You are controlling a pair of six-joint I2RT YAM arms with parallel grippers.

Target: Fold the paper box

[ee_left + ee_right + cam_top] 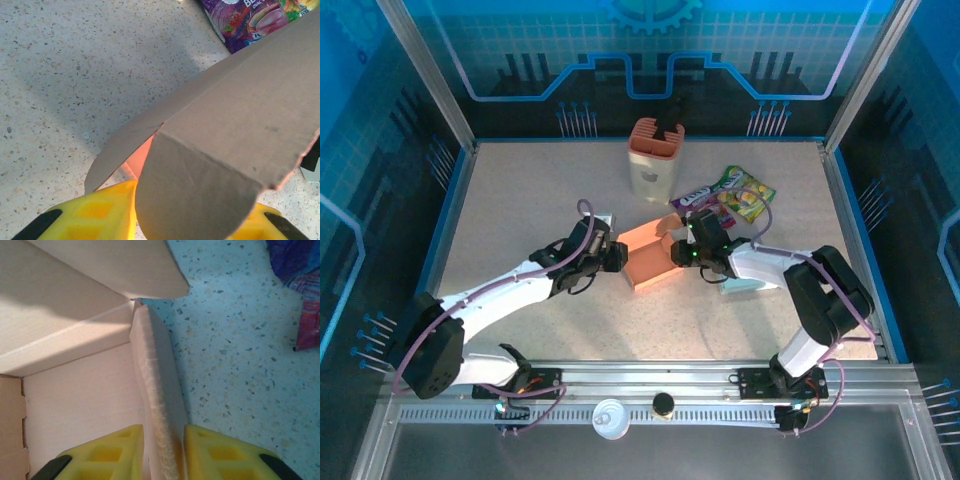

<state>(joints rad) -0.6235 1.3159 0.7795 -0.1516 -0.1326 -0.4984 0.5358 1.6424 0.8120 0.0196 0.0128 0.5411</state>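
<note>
Leftmost, we show the left gripper [612,257]: its fingers [100,217] flank a flap of the paper box [648,262], and we cannot tell whether they clamp it. The arm stretches low across the table [520,200], where the box rests mid-table. The right gripper [688,252] has its fingers [115,452] astride a box wall, arm elbow-bent, reaching leftward.

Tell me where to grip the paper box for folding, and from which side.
Pinch the paper box by its thin upright side wall, coming onto the free edge from the right-arm side, one finger inside, one outside. The right end effector straddles that wall so.
</note>
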